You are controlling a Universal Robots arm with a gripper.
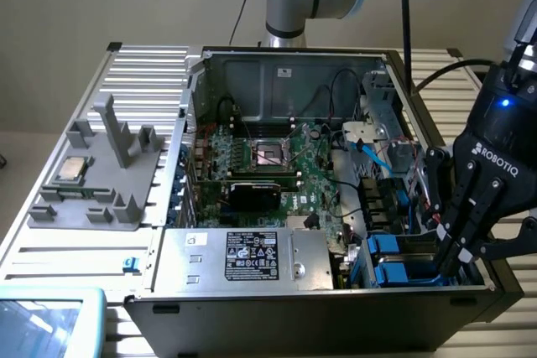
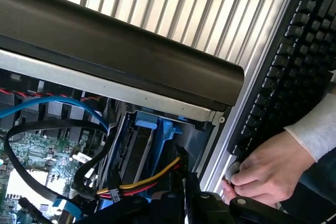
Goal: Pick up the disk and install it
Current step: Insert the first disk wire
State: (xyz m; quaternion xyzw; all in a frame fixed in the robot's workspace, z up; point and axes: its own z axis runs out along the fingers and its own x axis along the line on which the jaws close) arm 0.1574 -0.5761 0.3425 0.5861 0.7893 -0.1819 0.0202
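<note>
Install step: the gripper (image 1: 453,259) hangs at the drive bay (image 1: 419,249), with the blue-railed disk (image 2: 148,126) just below the jaws. Jaw state cannot be told. Seating likely calls for a straight push.

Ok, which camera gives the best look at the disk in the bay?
The wrist view: the disk stands edge-on in its blue carrier, close up. In the exterior view its blue tabs sit low in the case beside the gripper.

The disk (image 2: 156,129) stands edge-on in the case (image 2: 131,61), label hidden. Whether the gripper (image 1: 450,267) grips it cannot be told. A hand (image 2: 268,170) and a keyboard (image 2: 294,66) are cut off by the edge.
</note>
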